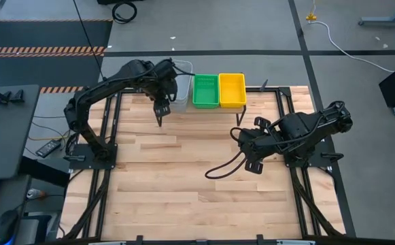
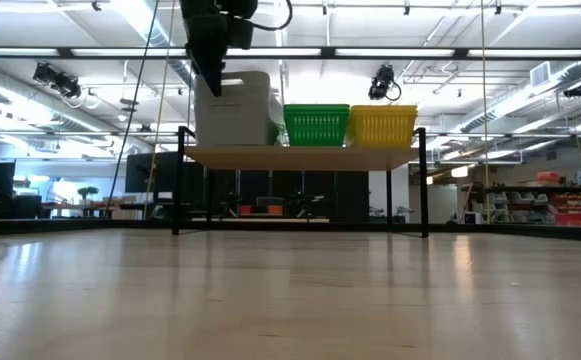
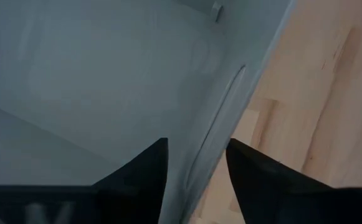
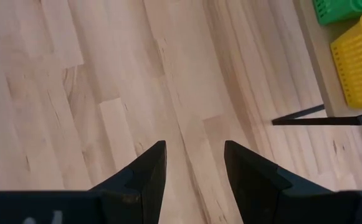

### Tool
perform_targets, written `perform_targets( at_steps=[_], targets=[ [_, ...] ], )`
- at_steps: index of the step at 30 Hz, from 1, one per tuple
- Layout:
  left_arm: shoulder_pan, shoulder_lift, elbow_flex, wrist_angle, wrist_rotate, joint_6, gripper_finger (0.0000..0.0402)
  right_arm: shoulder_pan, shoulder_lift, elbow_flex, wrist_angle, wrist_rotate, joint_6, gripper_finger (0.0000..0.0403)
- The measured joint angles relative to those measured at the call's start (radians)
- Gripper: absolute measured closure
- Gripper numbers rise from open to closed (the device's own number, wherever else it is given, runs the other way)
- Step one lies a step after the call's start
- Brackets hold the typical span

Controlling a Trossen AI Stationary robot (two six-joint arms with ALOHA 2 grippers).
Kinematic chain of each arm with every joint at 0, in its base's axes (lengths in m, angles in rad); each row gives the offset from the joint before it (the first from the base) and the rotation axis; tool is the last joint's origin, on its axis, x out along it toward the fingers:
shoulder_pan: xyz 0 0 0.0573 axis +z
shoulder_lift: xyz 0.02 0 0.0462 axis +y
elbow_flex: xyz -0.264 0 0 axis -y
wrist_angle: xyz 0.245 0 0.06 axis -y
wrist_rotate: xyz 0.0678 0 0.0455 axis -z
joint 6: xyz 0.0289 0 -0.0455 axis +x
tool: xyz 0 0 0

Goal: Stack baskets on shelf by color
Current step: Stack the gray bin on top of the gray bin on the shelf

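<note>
On the shelf [image 2: 300,156] at the table's far edge stand light grey baskets [image 2: 238,110], piled higher than the green basket [image 1: 206,90] and the yellow basket [image 1: 232,90] to their right. My left gripper [image 3: 196,180] points steeply down at the grey pile's near left corner. Its fingers are apart, and the top basket's wall [image 3: 221,118] shows between them. In the low view one finger [image 2: 208,80] reaches below the pile's top edge. My right gripper [image 1: 251,160] hangs open over the bare table at the right, with nothing between its fingers. My left gripper stands astride the top grey basket's side wall [image 3: 221,118] from above, slanting down, one finger on the basket's inner side and one on the outer. Whether either finger touches the wall I cannot tell. The basket rests on the pile on the shelf.
A black cable [image 1: 221,167] loops over the table below my right arm. The shelf's thin black legs [image 4: 299,115] stand near the far edge. The wooden tabletop [image 1: 183,197] lies open toward the near edge. Black frame rails run along both sides.
</note>
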Motion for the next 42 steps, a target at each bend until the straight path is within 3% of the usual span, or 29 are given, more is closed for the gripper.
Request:
perform_targets(
  at_steps=[15,24,35,42],
  targets=[
    [-0.006,0.000,0.000,-0.001,0.003,-0.097,0.0283,0.000,0.000,0.000,0.017,0.000,-0.003,0.0234],
    [-0.006,0.000,0.000,0.038,0.001,-0.199,0.0285,0.000,0.000,0.000,0.031,0.000,0.000,0.0234],
    [-0.006,-0.003,0.000,0.042,-0.011,-0.216,0.0285,0.000,0.000,0.000,0.037,0.000,0.001,0.0234],
    [-0.010,-0.068,0.000,0.075,-0.028,-0.245,0.0285,0.000,0.000,0.000,0.049,0.000,0.022,0.0234]
  ],
)
